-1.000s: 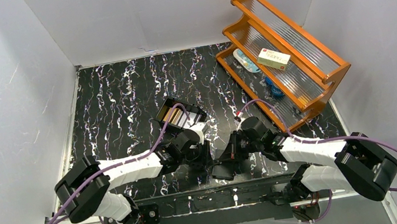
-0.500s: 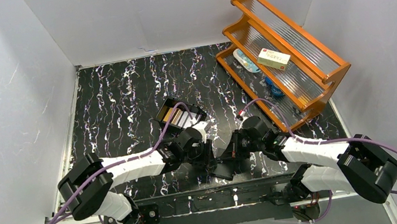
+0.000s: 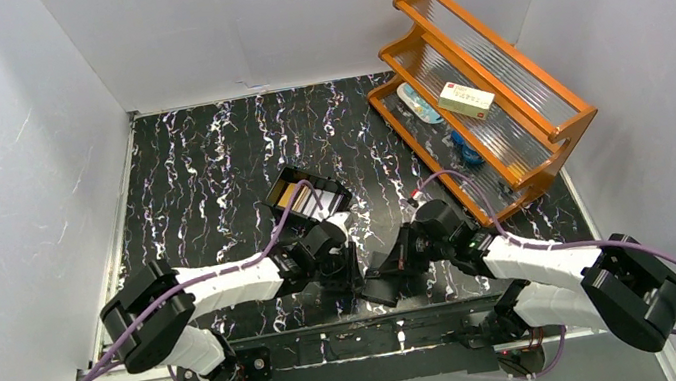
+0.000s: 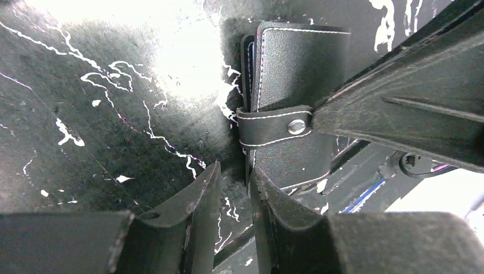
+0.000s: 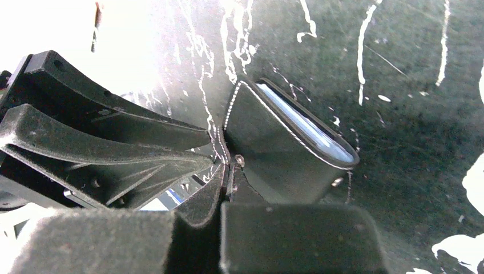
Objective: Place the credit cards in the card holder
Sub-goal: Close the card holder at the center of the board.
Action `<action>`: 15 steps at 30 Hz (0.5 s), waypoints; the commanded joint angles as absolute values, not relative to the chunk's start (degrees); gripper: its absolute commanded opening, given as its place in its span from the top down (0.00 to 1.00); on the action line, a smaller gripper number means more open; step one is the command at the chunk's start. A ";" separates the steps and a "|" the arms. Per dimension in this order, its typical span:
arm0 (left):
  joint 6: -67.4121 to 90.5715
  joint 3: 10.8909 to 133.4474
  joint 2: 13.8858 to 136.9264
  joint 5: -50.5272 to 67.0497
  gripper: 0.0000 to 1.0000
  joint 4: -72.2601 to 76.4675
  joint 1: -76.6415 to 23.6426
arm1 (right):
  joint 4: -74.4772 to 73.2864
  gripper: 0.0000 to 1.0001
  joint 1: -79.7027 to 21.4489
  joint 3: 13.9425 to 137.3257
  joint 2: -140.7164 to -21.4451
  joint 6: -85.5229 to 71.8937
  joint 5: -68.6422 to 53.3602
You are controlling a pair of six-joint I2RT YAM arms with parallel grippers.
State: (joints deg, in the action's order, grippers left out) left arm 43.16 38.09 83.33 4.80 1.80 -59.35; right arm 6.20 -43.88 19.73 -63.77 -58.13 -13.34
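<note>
Black card holder (image 4: pixel 297 74), right end effector (image 5: pixel 228 169) clamping

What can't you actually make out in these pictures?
Card holder: in the top view it is partly under the right arm. The wrist views show only a pale blue edge at its mouth, so any cards inside cannot be counted.
Black box: top view, contents too small to identify.
Blue object on the orange rack: top view, too small to name.
Table: left wrist view, glare whites out a patch.
</note>
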 commanded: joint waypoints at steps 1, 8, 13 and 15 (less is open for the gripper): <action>45.29 37.53 85.48 3.58 0.75 0.00 -60.53 | 6.15 1.00 -43.66 17.63 -62.03 -59.14 -11.92; 45.78 38.44 87.91 3.33 0.75 -1.19 -60.82 | 5.37 1.00 -43.68 17.00 -62.12 -59.30 -11.57; 46.22 38.84 87.84 3.43 0.75 -1.51 -60.91 | 4.70 1.00 -43.64 16.65 -61.72 -59.16 -10.50; 46.55 39.20 87.04 3.38 0.75 -1.82 -60.99 | 4.45 1.00 -43.59 16.54 -61.80 -58.94 -10.10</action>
State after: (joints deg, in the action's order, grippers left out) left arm 46.24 38.72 86.54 4.60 2.24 -60.42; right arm 5.82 -43.88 17.02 -62.46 -58.78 -11.99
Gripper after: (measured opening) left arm 0.247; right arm 0.011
